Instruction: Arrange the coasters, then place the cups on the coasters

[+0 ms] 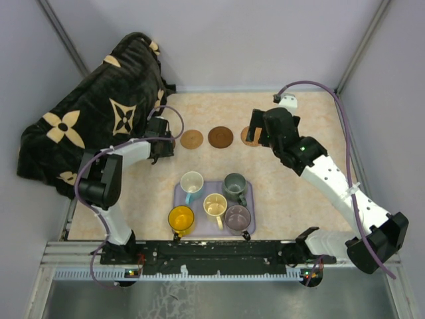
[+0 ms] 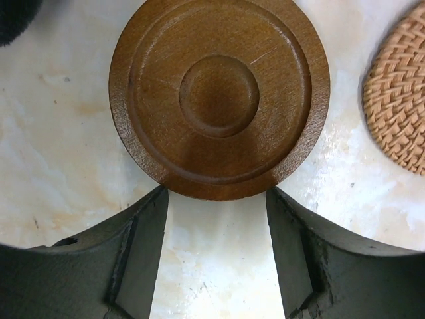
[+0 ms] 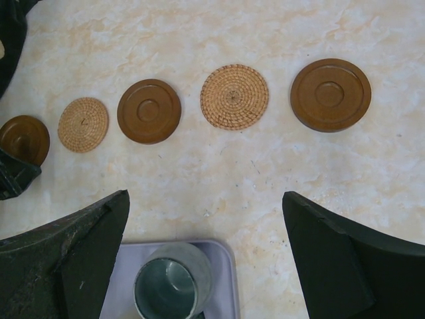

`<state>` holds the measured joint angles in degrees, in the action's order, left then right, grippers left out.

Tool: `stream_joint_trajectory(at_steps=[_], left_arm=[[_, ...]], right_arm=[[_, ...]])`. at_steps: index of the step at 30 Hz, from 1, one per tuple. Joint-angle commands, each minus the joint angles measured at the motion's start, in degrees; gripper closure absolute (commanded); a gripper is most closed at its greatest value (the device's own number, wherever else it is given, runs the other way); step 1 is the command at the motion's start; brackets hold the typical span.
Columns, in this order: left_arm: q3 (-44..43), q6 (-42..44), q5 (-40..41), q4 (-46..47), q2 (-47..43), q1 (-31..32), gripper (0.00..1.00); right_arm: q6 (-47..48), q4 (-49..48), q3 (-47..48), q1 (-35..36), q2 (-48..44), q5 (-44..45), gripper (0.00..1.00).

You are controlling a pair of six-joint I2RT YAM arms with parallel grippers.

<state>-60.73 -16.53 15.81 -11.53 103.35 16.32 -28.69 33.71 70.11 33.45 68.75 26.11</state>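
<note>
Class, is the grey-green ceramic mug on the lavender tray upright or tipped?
Upright. The grey-green mug stands on the tray, open mouth facing up.

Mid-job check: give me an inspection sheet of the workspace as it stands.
Surface: beige marbled table, no spills seen.
Job's things: five coasters in a row, all bare; five cups on the lavender tray.
Clutter: black patterned blanket over the far-left corner.
Grippers: left gripper, jaws open, at the end dark coaster; right gripper, jaws open, empty.
Cables: purple cables along both arms.
Surroundings: grey walls, nothing else seen.
</note>
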Motion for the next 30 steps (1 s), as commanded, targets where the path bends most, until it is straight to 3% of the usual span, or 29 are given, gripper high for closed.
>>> stream_joint_trajectory(at_steps=[1, 15, 23, 30], left_arm=[[-2.98, 1.48, -1.37, -0.07, 2.93, -0.74, 0.33], [-5.59, 1.76, -2.27, -1.26, 5.02, -1.29, 0.33], [-5.04, 2.06, -1.61, -1.26, 1.87, -1.35, 0.32], [-6.54, 2.25, -1.23, -1.58, 3.69, -1.46, 0.32]], right_arm=[[0.23, -2.07, 1.48, -0.55, -0.06, 1.81, 0.01], [0.4, -2.86, 2.23, -1.26, 2.72, 1.69, 0.01], [-1.95, -3.28, 0.18, -10.61, 3.96, -5.51, 0.02], [-1.32, -3.43, -2.22, -15.28, 4.36, -6.57, 0.02]])
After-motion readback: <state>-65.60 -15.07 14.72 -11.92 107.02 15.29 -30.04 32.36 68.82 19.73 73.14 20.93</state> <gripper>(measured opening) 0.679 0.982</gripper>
